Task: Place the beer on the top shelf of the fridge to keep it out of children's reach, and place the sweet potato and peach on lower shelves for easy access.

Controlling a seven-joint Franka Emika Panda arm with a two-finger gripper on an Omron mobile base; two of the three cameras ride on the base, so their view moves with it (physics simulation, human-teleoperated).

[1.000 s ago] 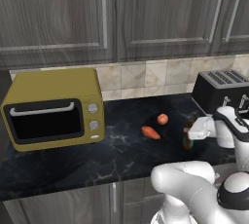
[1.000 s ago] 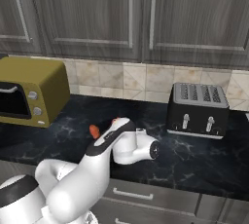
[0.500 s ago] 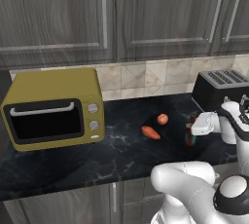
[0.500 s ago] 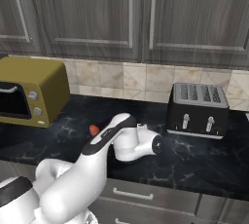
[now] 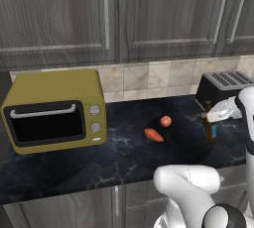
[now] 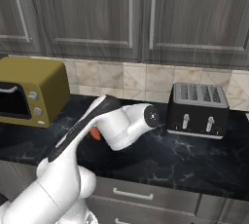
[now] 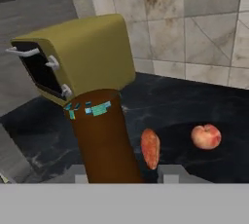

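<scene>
My gripper (image 5: 209, 118) is shut on the beer (image 5: 210, 125), a dark-brown bottle with a teal label, held upright over the right part of the black counter (image 5: 74, 165). In the hand view the beer (image 7: 104, 135) stands between the fingertips (image 7: 80, 175), leaning a little left. The sweet potato (image 5: 154, 135) lies on the counter left of the bottle, with the peach (image 5: 166, 121) just behind it. Both also appear past the bottle: sweet potato (image 7: 151, 148), peach (image 7: 205, 136). The fridge and its shelves are out of view.
A yellow toaster oven (image 5: 54, 110) stands at the counter's left. A black toaster (image 5: 223, 85) sits against the tiled wall right behind the bottle, also seen from the other side as toaster (image 6: 198, 110). Dark wall cabinets (image 5: 114, 14) hang above.
My gripper has carried the beer to the right and slightly up, away from the sweet potato and peach, which stayed put.
</scene>
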